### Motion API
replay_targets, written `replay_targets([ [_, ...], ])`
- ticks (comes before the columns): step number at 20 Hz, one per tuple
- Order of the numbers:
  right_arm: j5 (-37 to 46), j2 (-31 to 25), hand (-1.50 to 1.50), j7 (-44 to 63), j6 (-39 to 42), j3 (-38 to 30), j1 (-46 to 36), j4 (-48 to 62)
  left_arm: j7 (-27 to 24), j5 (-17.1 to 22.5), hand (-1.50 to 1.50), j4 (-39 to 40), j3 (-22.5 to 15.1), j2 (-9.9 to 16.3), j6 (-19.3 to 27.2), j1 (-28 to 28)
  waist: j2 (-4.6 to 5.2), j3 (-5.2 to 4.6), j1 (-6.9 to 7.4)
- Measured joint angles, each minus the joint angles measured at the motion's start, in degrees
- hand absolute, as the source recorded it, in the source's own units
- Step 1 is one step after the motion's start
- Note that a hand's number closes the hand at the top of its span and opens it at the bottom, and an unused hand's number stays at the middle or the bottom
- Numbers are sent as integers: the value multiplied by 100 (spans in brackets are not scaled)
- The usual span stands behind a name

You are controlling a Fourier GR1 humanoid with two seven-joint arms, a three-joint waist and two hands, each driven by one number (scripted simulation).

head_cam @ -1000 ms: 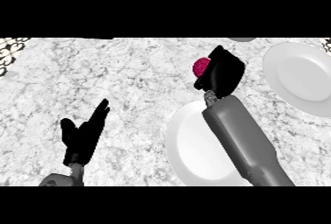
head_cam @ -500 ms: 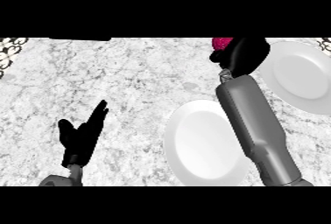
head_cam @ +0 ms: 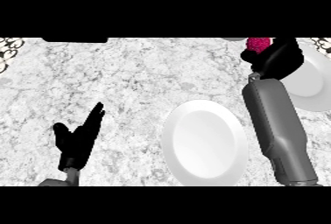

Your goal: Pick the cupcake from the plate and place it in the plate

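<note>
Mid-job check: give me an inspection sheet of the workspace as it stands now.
Surface: mottled grey-white stone counter.
Job's things: pink cupcake held at the view's top edge; near plate bare; far plate at the right edge, partly hidden by the arm.
Clutter: dark object at the top edge, cut off.
Hands: right hand curled round the cupcake, beside the far plate; left hand open, resting lower left.
Cables: nothing seen.
Surroundings: patterned strip at upper left.
</note>
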Motion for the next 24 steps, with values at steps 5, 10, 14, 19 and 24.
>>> replay_targets([
  [5, 79, -499, 150, -46, -664, -575, 96, 584, 76, -15, 0, -7, 17, -14, -1, -21, 3, 1, -6],
  [10, -536, -1098, 150, -587, -1265, -982, 43, 1307, 91, -16, 0, 18, 39, -31, -50, -50, 8, 7, 12],
  [14, -1275, -1553, 150, -1268, -1640, -1172, 27, 1821, 175, -54, 0, 26, 31, -66, -32, -110, 15, 12, 26],
  [19, -2312, -1934, -150, -1909, -1727, -1431, 74, 2273, 185, -33, 0, 18, 81, -54, -79, -92, 12, 15, 26],
  [24, -2991, -2160, -150, -2271, -891, -1699, 33, 2867, 145, -139, 0, -26, 17, -110, -24, -91, 49, 24, 89],
])
